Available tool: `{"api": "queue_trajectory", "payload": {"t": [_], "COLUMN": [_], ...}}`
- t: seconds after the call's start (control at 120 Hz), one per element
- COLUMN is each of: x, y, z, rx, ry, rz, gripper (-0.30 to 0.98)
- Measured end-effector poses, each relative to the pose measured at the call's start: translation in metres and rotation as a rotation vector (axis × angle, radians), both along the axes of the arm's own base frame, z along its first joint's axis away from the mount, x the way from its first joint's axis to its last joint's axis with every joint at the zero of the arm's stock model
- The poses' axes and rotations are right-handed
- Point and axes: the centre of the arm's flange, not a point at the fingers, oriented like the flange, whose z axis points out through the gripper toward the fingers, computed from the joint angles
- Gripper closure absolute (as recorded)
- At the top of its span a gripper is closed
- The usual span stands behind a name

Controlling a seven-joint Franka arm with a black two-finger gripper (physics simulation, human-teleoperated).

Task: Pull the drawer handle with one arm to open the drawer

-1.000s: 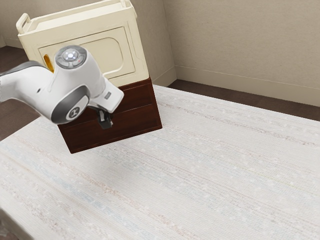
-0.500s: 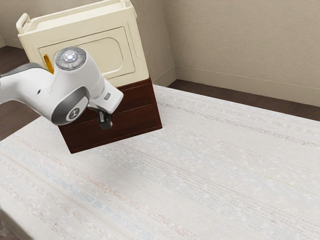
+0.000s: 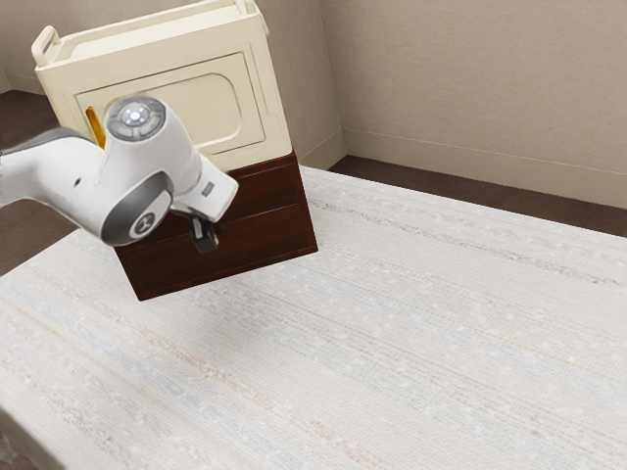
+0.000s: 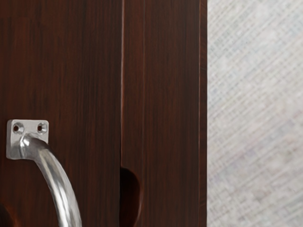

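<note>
In the exterior view, my hand is hovering at the front of the dark wooden drawer unit; whether it is clenched or released, I am not managing to tell. The unit is standing on the counter, its pale cover showing faint stripes. Beige walls are rising beyond, above dark floor. In the wrist view, the silver handle is curving out from the wood, the pale weave lying past the unit's edge.

exterior view: bright, diffuse light on the tablecloth, with a faint, soft-edged shadow near the cabinet; wrist view: white highlights along the metal handle.
</note>
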Motion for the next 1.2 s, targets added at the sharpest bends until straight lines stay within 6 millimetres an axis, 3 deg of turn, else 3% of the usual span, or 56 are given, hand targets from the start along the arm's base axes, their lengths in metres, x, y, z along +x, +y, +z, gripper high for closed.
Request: {"api": "queue_trajectory", "payload": {"t": [0.425, 0.767, 1.083, 1.2], "x": [-0.001, -0.012, -0.022, -0.027], "y": [-0.008, -0.02, -0.033, -0.037], "z": [-0.01, -0.012, -0.023, -0.021], "rx": [-0.031, -0.053, -0.078, -0.086], "ry": [0.009, 0.028, 0.054, 0.052], "rz": [0.012, 0.017, 0.017, 0.017], "gripper": [0.03, 0.09, 0.04, 0.11]}}
